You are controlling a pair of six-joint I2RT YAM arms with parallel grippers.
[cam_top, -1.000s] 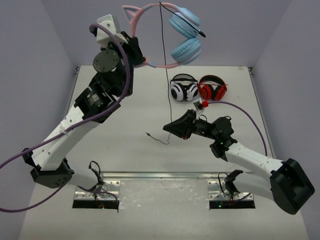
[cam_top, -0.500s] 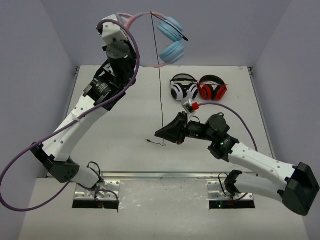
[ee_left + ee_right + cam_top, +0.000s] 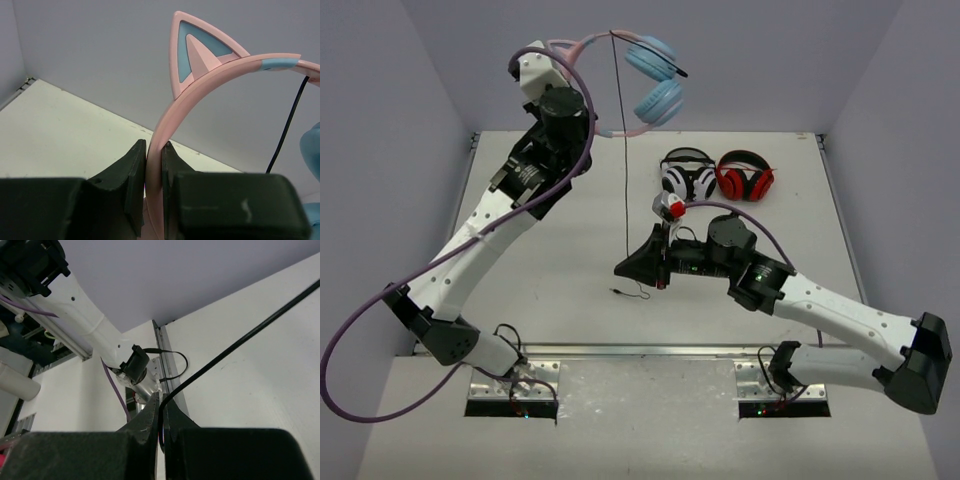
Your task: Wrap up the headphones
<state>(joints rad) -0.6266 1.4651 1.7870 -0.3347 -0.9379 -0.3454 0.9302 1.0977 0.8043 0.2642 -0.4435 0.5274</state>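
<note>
Where the headphones are: we see them high in the air, over the far end of the table
Left gripper: squeezing the pink headband
Right gripper: pinching the black cable well above the table
Cable: stretched at a slant from the headphones to the right gripper

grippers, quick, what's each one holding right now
Left gripper: closed, holding the headphones by their pink band.
Right gripper: closed on the cable.
</note>
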